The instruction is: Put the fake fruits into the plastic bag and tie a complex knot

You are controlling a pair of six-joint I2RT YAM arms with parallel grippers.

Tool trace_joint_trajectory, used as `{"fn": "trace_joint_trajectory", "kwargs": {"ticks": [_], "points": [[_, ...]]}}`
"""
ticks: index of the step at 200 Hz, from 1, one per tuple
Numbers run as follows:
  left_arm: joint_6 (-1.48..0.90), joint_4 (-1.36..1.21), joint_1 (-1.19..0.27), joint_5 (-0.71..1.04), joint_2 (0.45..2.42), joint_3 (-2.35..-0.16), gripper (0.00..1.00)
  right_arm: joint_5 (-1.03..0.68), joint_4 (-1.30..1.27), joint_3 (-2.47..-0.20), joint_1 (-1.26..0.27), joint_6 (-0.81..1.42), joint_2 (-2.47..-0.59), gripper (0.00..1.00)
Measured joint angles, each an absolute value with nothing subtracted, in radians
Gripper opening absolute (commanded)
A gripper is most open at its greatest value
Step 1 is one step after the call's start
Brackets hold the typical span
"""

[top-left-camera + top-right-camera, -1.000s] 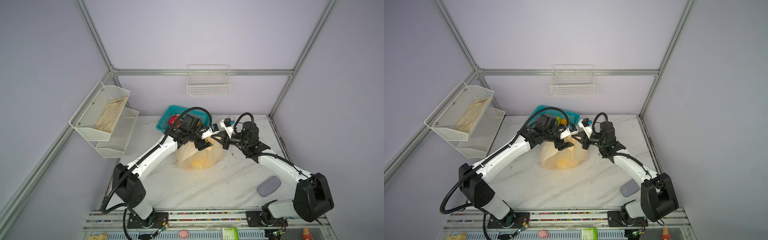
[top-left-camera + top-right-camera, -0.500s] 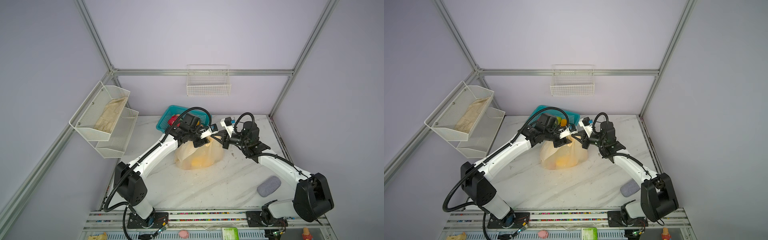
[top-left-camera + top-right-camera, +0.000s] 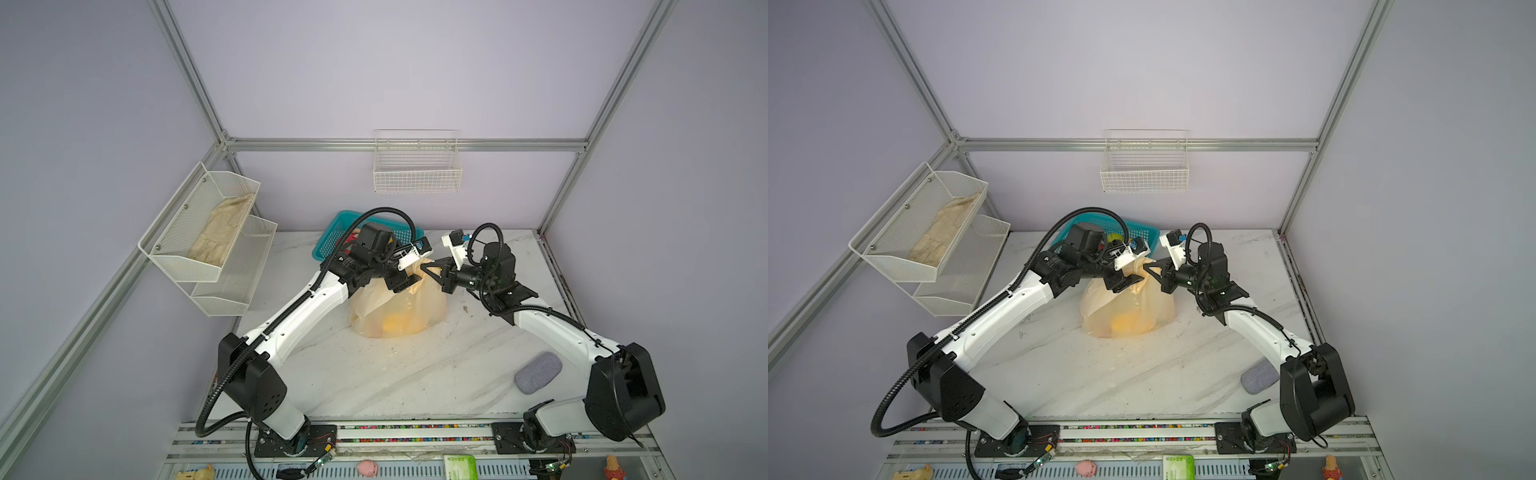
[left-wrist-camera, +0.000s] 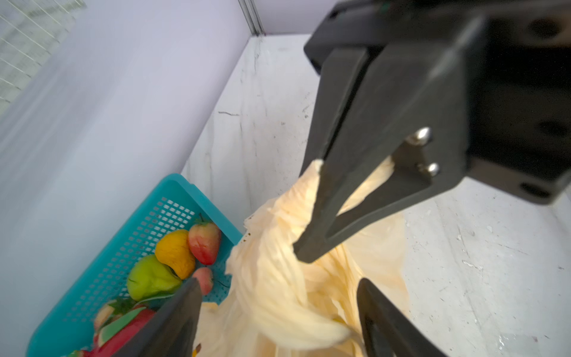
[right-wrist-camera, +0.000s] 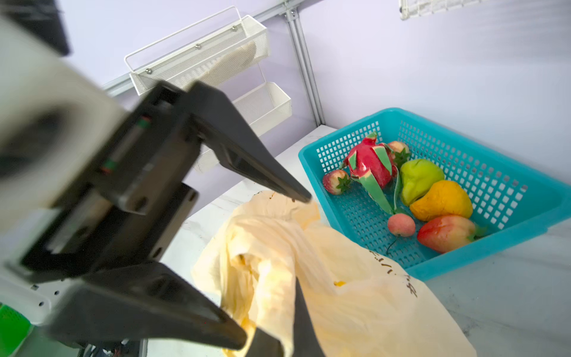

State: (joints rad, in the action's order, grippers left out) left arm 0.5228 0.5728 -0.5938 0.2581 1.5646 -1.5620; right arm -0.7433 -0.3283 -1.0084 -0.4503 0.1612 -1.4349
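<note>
- A white mesh shelf (image 3: 226,286) with two tiers hangs on the left wall, and a beige cloth (image 3: 220,232) lies in its upper tier.
- A teal basket (image 3: 326,245) sits at the back of the marble surface (image 3: 395,386), just behind the bag and to its left. In both top views the left arm hides part of it.
- Several fake fruits lie in that basket, shown best by the right wrist view:
  - a red-pink dragon fruit (image 5: 370,163)
  - a green pear (image 5: 417,179)
  - an orange pear (image 5: 441,201)
  - a strawberry (image 5: 335,182)
  - a small round pink piece (image 5: 401,225)
  - a red-and-yellow fruit (image 5: 445,233)
  Neither tool touches any of them.
- The left tool (image 4: 279,282) is at the bag's mouth with its jaws spread wide. The twisted handle strip (image 4: 265,265) runs through the gap between its fingers (image 4: 173,321) and is not clamped.
- The plastic bag (image 3: 399,307) stands on the surface near the middle, between the two arms. Its body bulges, and a yellow-orange shape shows through the film low down.
- The right tool (image 4: 304,250) is clamped tight on the handle strip. Pale film sticks out past its jaws on the far side, and the strip runs from there down into the gathered mouth of the bag.
- A grey pad (image 3: 538,372) lies on the surface well apart from the bag, to the right beside the right arm.
</note>
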Motion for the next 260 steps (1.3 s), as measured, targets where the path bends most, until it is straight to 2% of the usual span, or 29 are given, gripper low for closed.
{"fn": "trace_joint_trajectory", "kwargs": {"ticks": [87, 180, 196, 226, 260], "points": [[0.515, 0.550, -0.596, 0.217, 1.570, -1.562, 0.79, -0.669, -0.301, -1.059, -0.485, 0.262, -1.447, 0.00], [0.552, 0.609, -0.596, 0.134, 1.613, -1.562, 0.67, -0.668, -0.244, -1.090, -0.485, 0.194, -1.452, 0.00], [0.554, 0.625, -0.596, 0.118, 1.619, -1.562, 0.68, -0.643, -0.207, -1.104, -0.485, 0.160, -1.452, 0.00], [0.543, 0.643, -0.590, 0.126, 1.610, -1.562, 0.78, -0.581, -0.155, -1.125, -0.485, 0.090, -1.452, 0.00], [0.530, 0.638, -0.571, 0.139, 1.521, -1.489, 0.77, -0.561, -0.118, -1.137, -0.485, 0.048, -1.452, 0.00]]}}
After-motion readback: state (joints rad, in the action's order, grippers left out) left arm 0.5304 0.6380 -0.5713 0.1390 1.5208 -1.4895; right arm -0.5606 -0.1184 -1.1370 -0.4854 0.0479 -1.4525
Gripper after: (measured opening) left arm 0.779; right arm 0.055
